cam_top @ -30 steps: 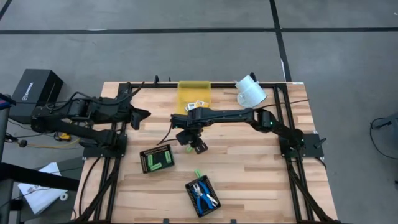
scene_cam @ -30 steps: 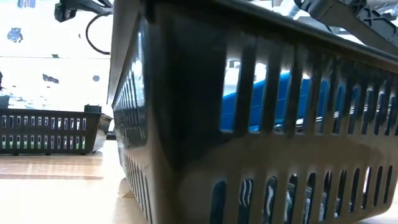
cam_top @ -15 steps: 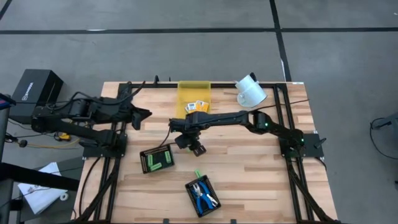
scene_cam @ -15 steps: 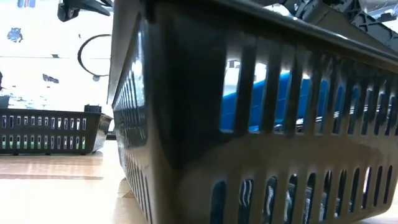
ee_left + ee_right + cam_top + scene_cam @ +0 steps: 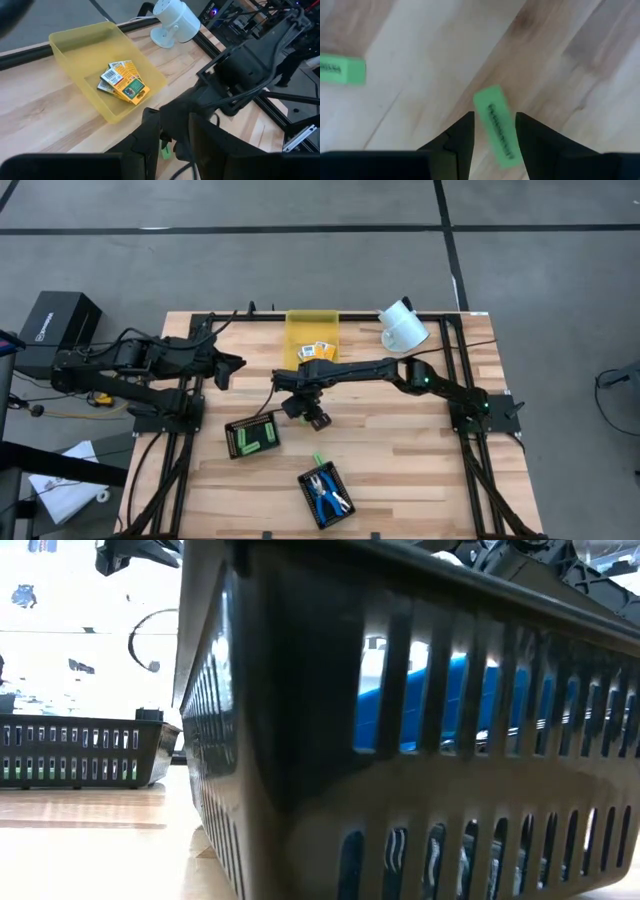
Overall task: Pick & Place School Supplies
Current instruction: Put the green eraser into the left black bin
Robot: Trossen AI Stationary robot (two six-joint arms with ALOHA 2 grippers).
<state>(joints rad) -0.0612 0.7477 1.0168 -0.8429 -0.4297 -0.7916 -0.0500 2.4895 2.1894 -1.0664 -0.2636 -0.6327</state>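
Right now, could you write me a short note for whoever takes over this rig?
Right gripper: low over mid-table, jaws open astride a green block lying on the wood; not yet gripped. A second green block lies nearby.
Left gripper: waiting at the table's left, holding nothing visible.
Done: yellow-orange boxes are in the yellow bin; green pieces fill one black tray; blue-handled tools lie in the other black tray.
Left: the loose green blocks, including one beside the tool tray.

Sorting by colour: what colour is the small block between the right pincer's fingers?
Light green with dark print, clearest in the right wrist view: small rectangular block.
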